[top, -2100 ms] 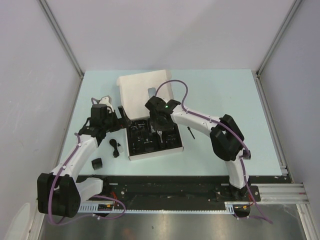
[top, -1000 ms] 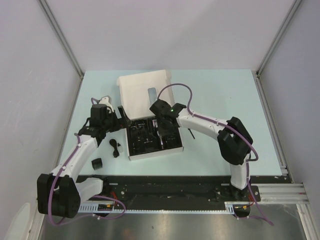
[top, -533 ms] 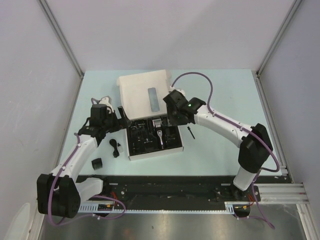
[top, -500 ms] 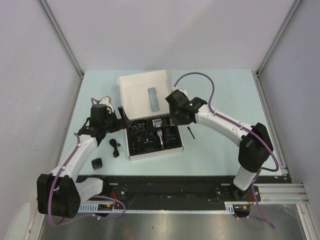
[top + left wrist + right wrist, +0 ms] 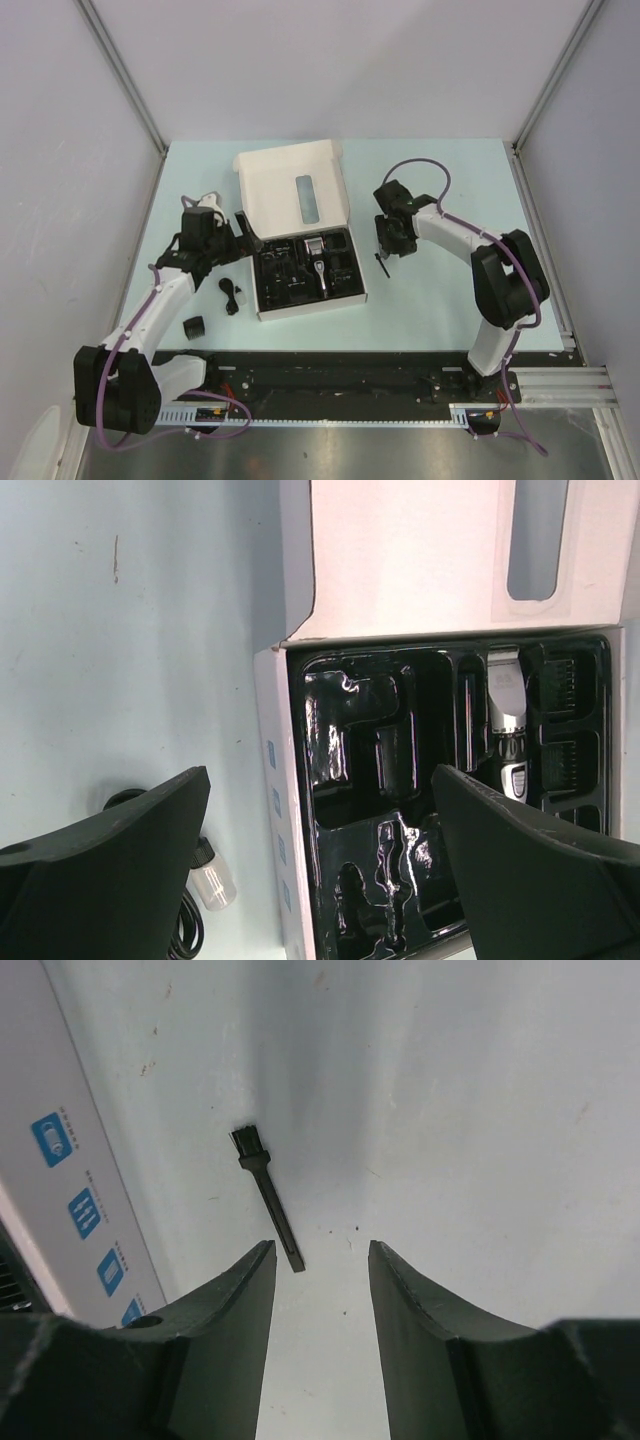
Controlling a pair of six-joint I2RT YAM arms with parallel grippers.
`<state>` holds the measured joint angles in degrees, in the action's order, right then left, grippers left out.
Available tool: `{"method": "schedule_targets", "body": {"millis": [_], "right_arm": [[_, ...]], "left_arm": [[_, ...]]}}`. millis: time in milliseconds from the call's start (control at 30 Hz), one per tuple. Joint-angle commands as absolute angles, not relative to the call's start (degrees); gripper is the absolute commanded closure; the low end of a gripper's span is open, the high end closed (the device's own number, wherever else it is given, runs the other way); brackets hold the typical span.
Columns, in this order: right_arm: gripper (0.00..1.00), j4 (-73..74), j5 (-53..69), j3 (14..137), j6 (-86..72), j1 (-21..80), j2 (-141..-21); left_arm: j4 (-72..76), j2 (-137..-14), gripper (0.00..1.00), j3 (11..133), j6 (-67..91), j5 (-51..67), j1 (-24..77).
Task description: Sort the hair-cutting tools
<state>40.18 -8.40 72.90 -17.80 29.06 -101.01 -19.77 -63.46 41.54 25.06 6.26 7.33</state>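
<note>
Clipper (image 5: 318, 262) lies in tray (image 5: 345, 730); closing right end effector (image 5: 320, 1257) has moved over brush (image 5: 268, 1200).

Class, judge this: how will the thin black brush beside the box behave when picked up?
The brush looks slim and straight, so it is probably light and stiff. Lying flat on the smooth table, it may be hard to pinch and could slide or pivot.

A pale mint-green desk (image 5: 450, 180) fills the middle, faintly scuffed and speckled. Plain grey-white panels close it in: a back wall (image 5: 340, 60) at 12 o'clock, a left wall (image 5: 50, 200) at 9 and a right wall (image 5: 600, 220) at 3, joined by slanting aluminium posts (image 5: 120, 75). At 6 o'clock runs a black rail (image 5: 340, 372), then a brushed metal sheet (image 5: 360, 455). The light is even and the shadows are soft.
</note>
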Motion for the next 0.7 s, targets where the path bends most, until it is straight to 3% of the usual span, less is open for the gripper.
{"method": "schedule_targets", "body": {"millis": [0,433,667], "right_arm": [[0.53,37.4,-4.7,73.7,-13.2,28.7,-104.2],[0.57,35.8,-6.1,73.7,-14.3,31.4,-109.2],[0.66,36.2,-6.4,73.7,-13.9,31.4,-110.4]], "left_arm": [[-18.9,-63.2,0.00,45.0,25.6,8.0,6.9],[-18.8,-63.0,0.00,45.8,23.6,8.8,6.9],[-18.9,-63.9,0.00,46.4,23.4,9.2,6.9]]}}
